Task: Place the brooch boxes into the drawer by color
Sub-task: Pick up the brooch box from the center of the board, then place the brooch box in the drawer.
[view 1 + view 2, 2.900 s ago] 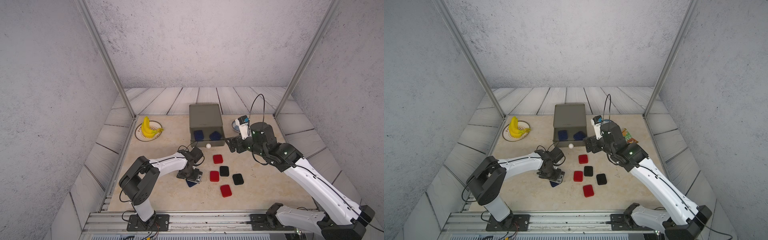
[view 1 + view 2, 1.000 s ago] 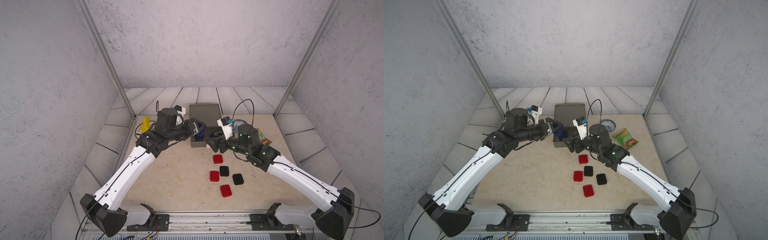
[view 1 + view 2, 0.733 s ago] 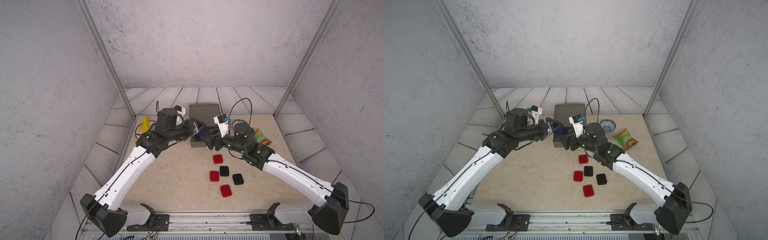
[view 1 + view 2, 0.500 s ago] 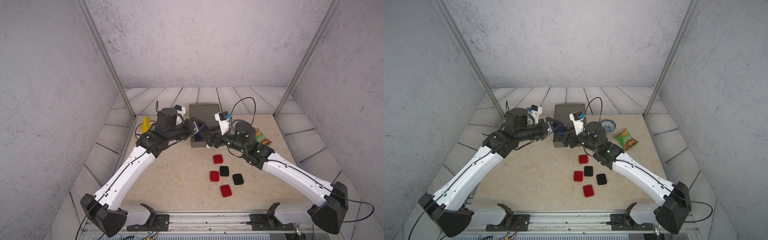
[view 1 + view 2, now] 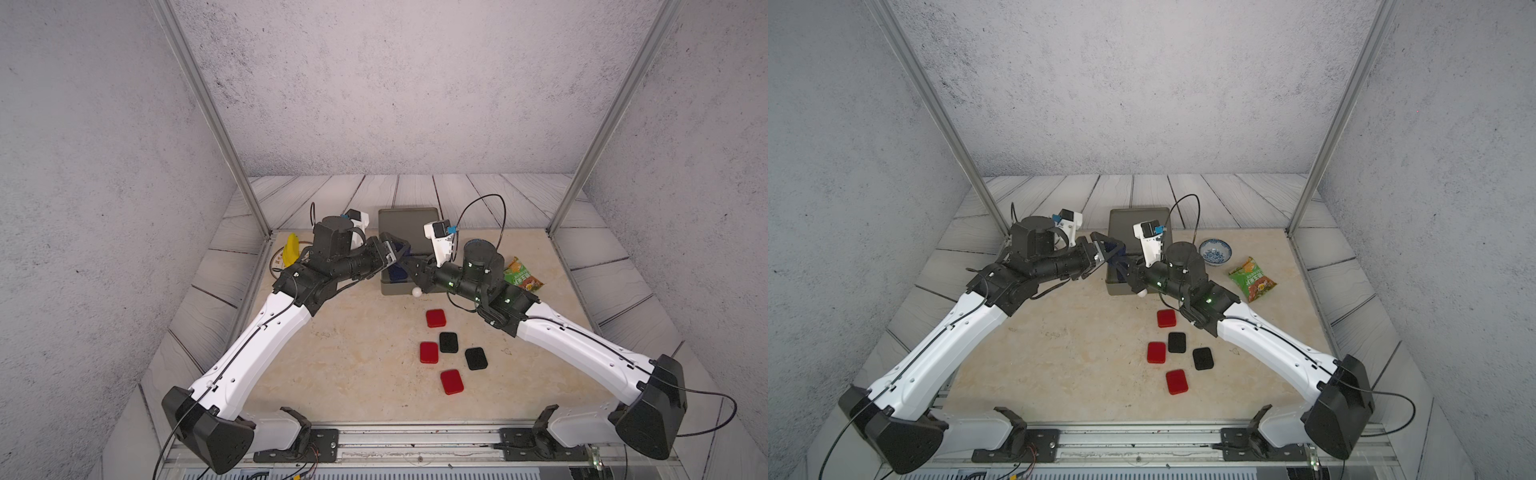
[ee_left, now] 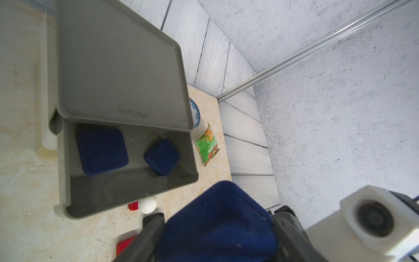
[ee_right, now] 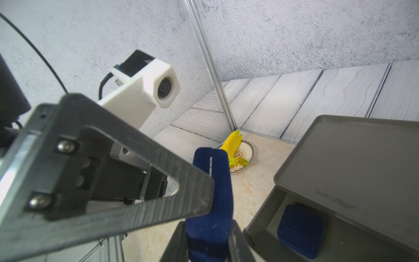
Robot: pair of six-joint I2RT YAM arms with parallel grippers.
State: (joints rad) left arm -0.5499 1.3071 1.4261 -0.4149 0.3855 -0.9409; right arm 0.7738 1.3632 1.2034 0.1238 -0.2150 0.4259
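A: Grey plastic came first for us: the drawer [image 5: 399, 222] stood at the back of the table, its top tier [image 6: 127, 195] pulled out; two navy boxes [image 6: 102, 150] [image 6: 162, 156] lay flat inside it; did we place the third?

B: Not yet; the held navy box [image 7: 210, 181] hung in the air just in front of that open tier, between both arms; the right gripper [image 7: 206, 240] had its jaws drawn in on the two flat faces; the left gripper [image 5: 395, 251] flanked the box's edges, but whether it pressed or only lay alongside we could not tell.

A: How did we judge its handling?

B: Light, we thought, with a stiff shell under a soft nap that should give the pads friction; hardly fragile; a pale seam ran along its edge, so we reckoned a pinch across the flat faces best, since that holds the lid closed; a hold on the rounded edges seemed likelier to let it pivot.

A: And the views?

B: Only the top views gave us the loose ones whole, on the table in front of the drawer: three red boxes [image 5: 435, 318] [image 5: 429, 352] [image 5: 451, 381] and two black boxes [image 5: 449, 342] [image 5: 476, 358]; there the arms hid the tier's inside; the left wrist view alone showed both stored boxes and bare floor between them; the right wrist view alone showed the held box edge-on with its seam, and just one stored box; smallest, the white knob [image 5: 417, 292] showed at the tier's front.
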